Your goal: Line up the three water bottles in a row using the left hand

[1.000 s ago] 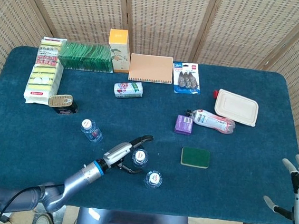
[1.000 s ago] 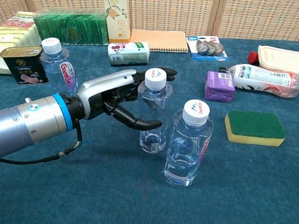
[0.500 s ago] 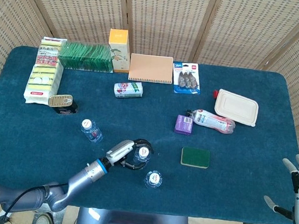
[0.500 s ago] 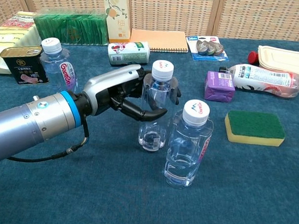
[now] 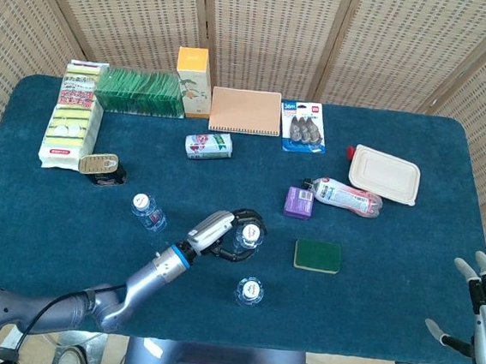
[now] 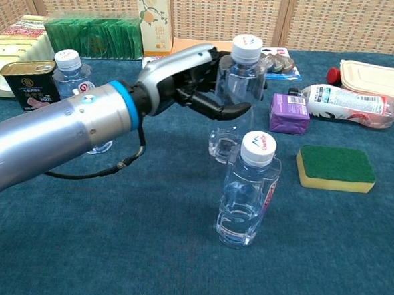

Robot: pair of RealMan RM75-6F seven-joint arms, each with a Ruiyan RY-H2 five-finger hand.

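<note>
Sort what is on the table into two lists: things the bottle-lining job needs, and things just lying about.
Job: held bottle, front bottle, left bottle, left hand.
Lying about: green sponge, purple box, tin can, notebook, lidded container.

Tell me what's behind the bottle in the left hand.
In the chest view, the blue blister pack and notebook lie behind the held bottle. The left hand and bottle cover parts of both.

Even, bright, diffuse light filled both views, casting only faint, soft shadows on the blue table (image 5: pixel 384 325), with small glints on the clear water bottle (image 6: pixel 246 191) and the metallic left arm (image 6: pixel 57 132), and everything stayed sharp apart from slight softness at the chest view's near edge.
</note>
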